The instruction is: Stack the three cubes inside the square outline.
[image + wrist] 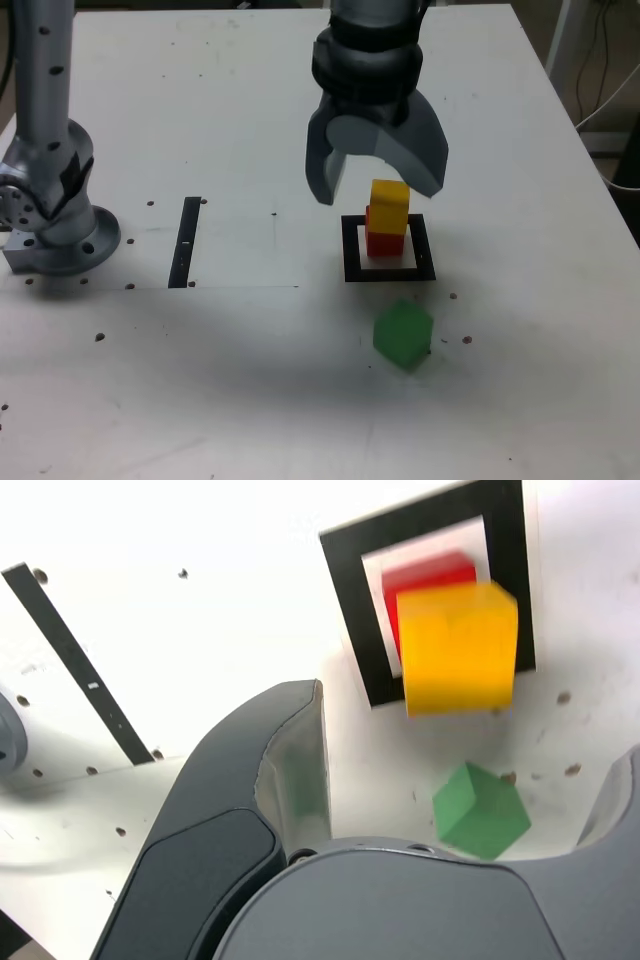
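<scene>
While the gripper (377, 187) hangs above the table (520, 120) with its two dark jaws spread wide and nothing between them, the yellow cube (389, 197) sits on top of the red cube (384, 236) just below and slightly toward the exterior view's right of the gripper's gap. Both stand inside the square outline (351, 250), a thick black frame with a white centre, the red cube resting on the white part. In the exterior view the yellow cube looks shifted a little to that view's right on the red one, so the two are not squarely aligned; the wrist view likewise shows the yellow cube (458, 647) covering most of the red cube (427, 575), with a strip of red showing past one edge and the black frame (352, 605) around them. No finger touches either cube. The green cube (403, 333) lies on the bare table outside the outline, nearer the camera in the exterior view, turned at an angle to the frame and apart from it; the wrist view shows it (479, 810) as well, close to the stack. A thin black strip (187, 242) lies on the table toward the exterior view's left, near the arm's grey base (58, 235).
</scene>
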Motion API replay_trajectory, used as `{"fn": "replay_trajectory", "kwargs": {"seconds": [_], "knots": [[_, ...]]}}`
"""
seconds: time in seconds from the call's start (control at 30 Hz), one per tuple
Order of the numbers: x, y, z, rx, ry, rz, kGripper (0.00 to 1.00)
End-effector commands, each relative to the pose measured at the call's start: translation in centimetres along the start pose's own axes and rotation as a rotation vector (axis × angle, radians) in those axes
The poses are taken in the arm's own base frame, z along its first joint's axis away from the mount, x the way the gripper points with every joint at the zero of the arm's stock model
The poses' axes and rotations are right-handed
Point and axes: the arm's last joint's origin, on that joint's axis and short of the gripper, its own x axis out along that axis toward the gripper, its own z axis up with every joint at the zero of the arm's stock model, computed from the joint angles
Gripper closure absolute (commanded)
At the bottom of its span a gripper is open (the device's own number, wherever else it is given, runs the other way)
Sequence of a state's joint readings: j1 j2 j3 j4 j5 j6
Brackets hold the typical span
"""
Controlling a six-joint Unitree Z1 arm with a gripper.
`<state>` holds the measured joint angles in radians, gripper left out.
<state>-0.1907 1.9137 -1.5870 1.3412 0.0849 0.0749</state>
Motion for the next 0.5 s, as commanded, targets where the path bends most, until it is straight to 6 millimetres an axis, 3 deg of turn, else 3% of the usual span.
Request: {"fn": "replay_trajectory", "kwargs": {"seconds": [0.0,0.47], "knots": [[-0.2,-0.7,0.0,0.009,-0.002,0.0,0.01],[0.1,-6.3,1.3,0.087,0.006,0.006,0.01]]}}
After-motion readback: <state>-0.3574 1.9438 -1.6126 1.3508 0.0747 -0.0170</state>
